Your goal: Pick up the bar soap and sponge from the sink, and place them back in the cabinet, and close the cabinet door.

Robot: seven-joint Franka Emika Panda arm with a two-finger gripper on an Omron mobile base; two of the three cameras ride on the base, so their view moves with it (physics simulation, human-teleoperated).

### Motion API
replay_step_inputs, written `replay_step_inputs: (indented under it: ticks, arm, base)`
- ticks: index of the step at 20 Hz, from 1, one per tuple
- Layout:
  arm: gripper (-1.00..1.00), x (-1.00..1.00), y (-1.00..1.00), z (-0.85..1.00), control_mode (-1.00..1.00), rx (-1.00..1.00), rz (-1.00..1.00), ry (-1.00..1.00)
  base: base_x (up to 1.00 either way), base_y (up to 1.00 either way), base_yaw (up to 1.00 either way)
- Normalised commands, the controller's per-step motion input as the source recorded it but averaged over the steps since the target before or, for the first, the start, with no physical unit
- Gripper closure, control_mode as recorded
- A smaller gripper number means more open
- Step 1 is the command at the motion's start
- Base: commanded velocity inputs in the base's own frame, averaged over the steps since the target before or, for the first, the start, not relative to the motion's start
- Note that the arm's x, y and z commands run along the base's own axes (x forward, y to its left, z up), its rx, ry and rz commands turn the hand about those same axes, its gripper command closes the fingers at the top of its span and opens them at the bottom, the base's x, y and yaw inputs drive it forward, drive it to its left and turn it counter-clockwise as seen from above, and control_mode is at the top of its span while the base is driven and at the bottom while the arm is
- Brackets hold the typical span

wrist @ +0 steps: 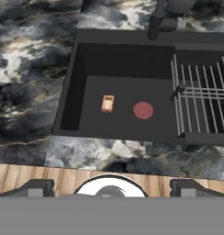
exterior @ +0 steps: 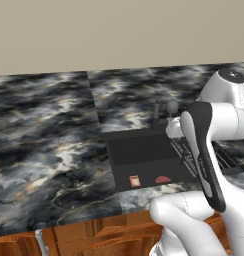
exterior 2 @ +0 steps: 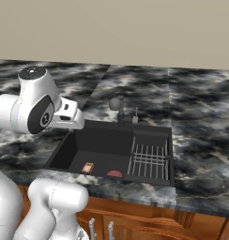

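Gripper point(wrist: 109, 187) hangs above the front edge of the table, jaws spread wide, holding nothing. In the sink point(wrist: 72, 82) a small orange rectangular bar point(wrist: 107, 103) lies flat near the front-left of the basin floor, with a pink-red rounded disc point(wrist: 143, 110) just beside it, not touching; which one counts as the soap is unclear, and no green-and-yellow sponge is visible. Risks: picking the wrong item; a low, flat, likely slick bar skidding on the smooth black floor; fingers clipping the basin's steep front wall or the grey wire rack point(wrist: 201, 98) at the right side. Table point(wrist: 26, 69) is glossy dark marble, the faucet point(wrist: 164, 13) dark and rounded.
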Motion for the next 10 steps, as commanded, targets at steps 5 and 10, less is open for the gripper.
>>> replay_step_inputs:
  ticks: [5,10]
  arm:
    - [-1.00,0.33,0.17,-0.48,-1.00,0.00,-0.01,0.01]
    - [-1.00,0.35,0.20,-0.45,-1.00,0.00,-0.03,0.01]
  base:
    - [0.00,0.00,0.00]
    - [0.00,0.00,0.00]
